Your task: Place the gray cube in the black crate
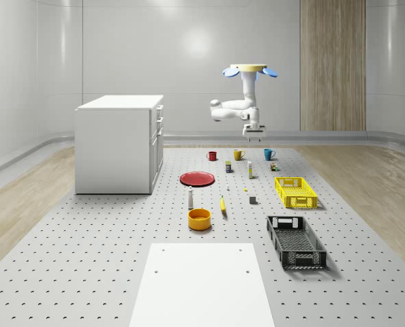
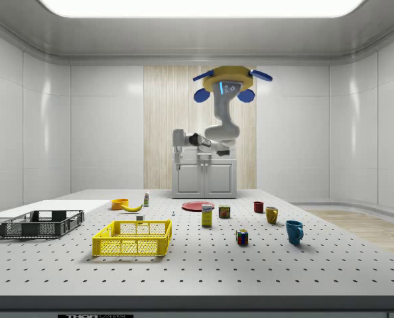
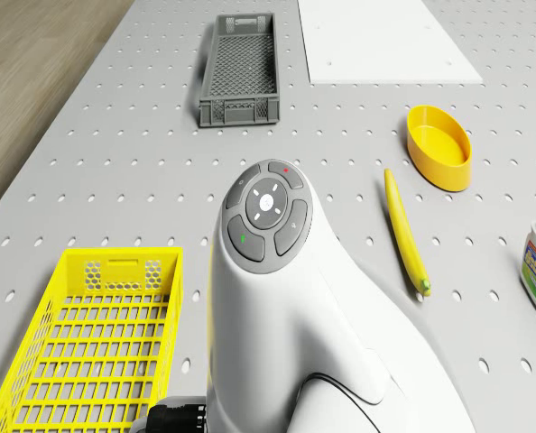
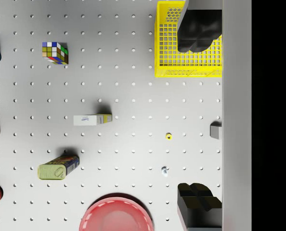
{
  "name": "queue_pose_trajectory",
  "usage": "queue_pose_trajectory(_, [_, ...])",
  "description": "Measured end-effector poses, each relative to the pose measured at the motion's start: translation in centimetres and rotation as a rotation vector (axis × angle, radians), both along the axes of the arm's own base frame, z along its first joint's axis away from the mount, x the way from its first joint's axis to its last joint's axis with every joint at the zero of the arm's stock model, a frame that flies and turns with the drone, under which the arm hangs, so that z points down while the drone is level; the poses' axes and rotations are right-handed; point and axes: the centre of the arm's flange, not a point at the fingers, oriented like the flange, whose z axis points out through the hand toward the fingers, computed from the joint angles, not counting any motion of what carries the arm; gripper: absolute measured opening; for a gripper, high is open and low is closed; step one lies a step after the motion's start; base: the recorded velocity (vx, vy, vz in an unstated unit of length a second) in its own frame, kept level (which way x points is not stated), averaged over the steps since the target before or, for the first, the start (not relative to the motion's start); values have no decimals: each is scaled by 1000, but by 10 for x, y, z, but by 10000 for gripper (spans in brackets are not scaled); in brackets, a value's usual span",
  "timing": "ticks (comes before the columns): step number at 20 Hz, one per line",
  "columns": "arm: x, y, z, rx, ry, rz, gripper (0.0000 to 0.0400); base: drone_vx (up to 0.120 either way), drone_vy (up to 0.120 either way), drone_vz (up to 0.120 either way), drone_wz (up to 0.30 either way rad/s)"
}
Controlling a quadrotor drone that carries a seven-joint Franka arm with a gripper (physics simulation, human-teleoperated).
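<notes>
The black crate (image 1: 296,242) is sitting empty at the near right of the whole-scene view. Farther back, just left of the yellow crate (image 1: 295,192), the gray cube (image 1: 253,199) is resting untouched on the table (image 1: 86,259), though it looks small there. Farther still, the drone (image 1: 249,69) is hovering high over the mugs' end, its gripper (image 1: 251,132) spread wide and carrying nothing. Everything seems left: descend, grasp, carry, drop.
</notes>
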Motion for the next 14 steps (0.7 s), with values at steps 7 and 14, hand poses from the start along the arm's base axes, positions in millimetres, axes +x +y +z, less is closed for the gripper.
queue_pose_trajectory(7, [0,0,0,0,0,0,400,120,0,-120,0])
queue_pose_trajectory(14, [0,0,0,0,0,0,400,120,0,-120,0])
